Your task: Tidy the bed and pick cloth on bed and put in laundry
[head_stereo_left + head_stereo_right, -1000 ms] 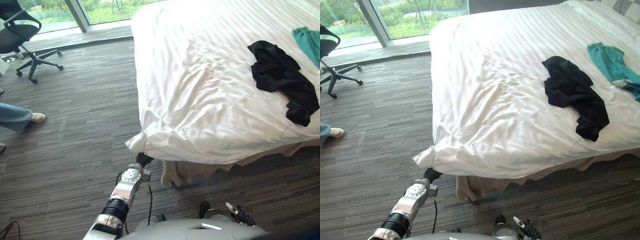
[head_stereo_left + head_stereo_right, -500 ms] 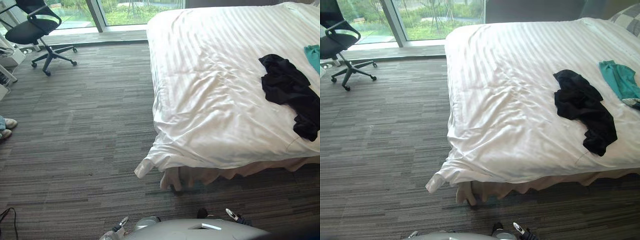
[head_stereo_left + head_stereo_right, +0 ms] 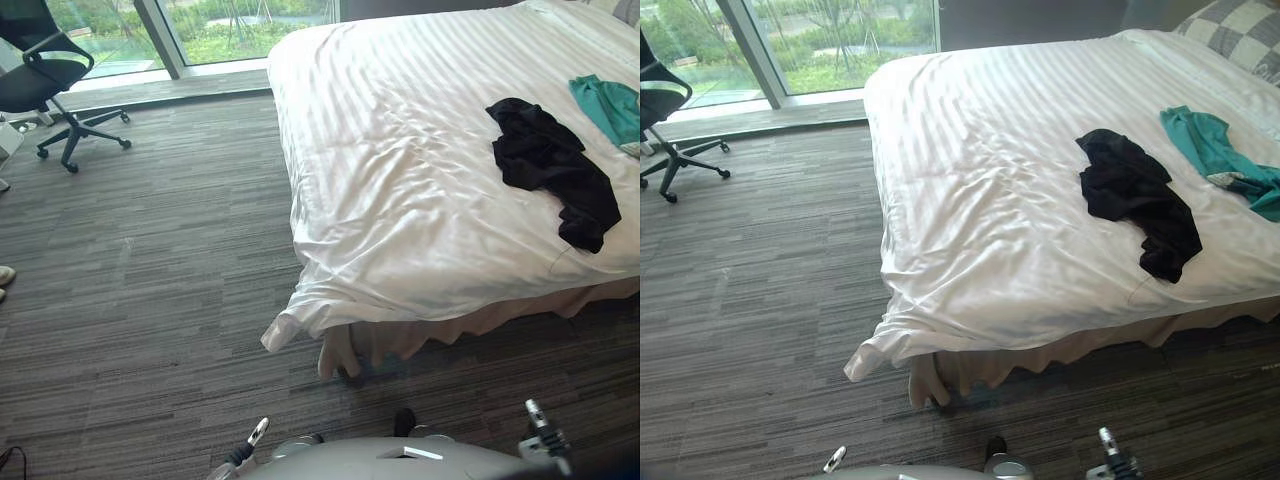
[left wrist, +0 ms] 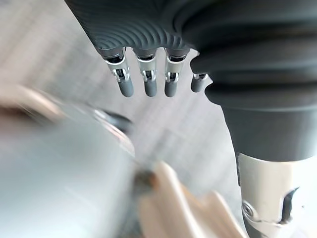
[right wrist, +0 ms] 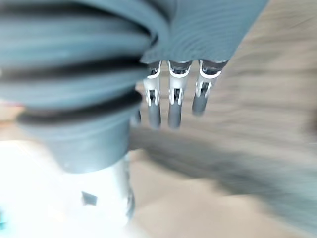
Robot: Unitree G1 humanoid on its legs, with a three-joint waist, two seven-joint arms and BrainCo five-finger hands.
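A black cloth (image 3: 545, 165) lies crumpled on the white striped duvet (image 3: 400, 170) of the bed, toward its right side. A teal cloth (image 3: 1215, 150) lies further right, near a checked pillow (image 3: 1240, 30). The duvet's near-left corner (image 3: 285, 325) hangs off the bed toward the carpet. My left hand (image 3: 255, 435) hangs low close to my body, well short of the bed; in the left wrist view its fingers (image 4: 146, 79) are straight and hold nothing. My right hand (image 3: 540, 422) also hangs low at the right, its fingers (image 5: 171, 99) straight and empty.
Grey striped carpet (image 3: 150, 260) spreads left of the bed. A black office chair (image 3: 45, 80) stands at the far left by the window. A person's shoe (image 3: 5, 275) shows at the left edge. The bed's beige skirt (image 3: 420, 335) hangs along the near side.
My left hand, which was at the duvet's hanging corner a second ago, has left it and dropped back beside my body. The camera has shifted between frames.
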